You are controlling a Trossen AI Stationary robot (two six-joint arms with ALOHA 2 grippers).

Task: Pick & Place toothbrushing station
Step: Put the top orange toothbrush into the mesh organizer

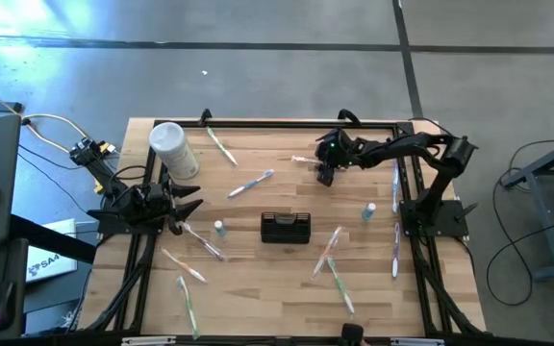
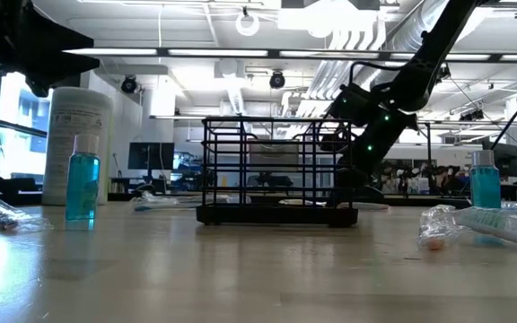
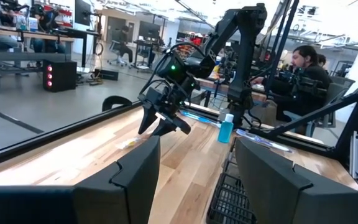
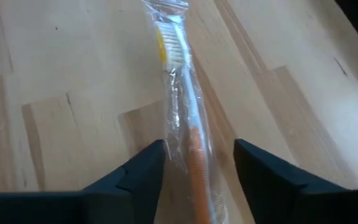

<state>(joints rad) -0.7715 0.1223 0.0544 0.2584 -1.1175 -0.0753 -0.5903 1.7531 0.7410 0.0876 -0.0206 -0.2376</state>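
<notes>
We see the station (image 1: 286,227) as a small black wire rack, a low box of thin bars with open slots on top, and it stands upright near the middle of the table (image 1: 258,288), a little toward the front edge. In the low view it (image 2: 276,170) rests flat on the wood, and we can look through its bars to the room behind. Nothing touches it; the nearest things are a small blue bottle (image 1: 219,228) on its left and some wrapped toothbrushes (image 1: 330,252) on its right, so there is free wood all around it. The right gripper (image 1: 325,171) is low over the far part of the table, and its fingers (image 4: 138,171) stand apart on both sides of a wrapped orange brush (image 4: 188,137) that lies between them; we do not see them press it. The left gripper (image 1: 186,204) waits at the left edge beside a white container (image 1: 173,150), with its fingers (image 3: 126,183) spread and nothing between them. A black frame (image 1: 258,122) runs along the table edges, and more brushes lie near the front corner.
</notes>
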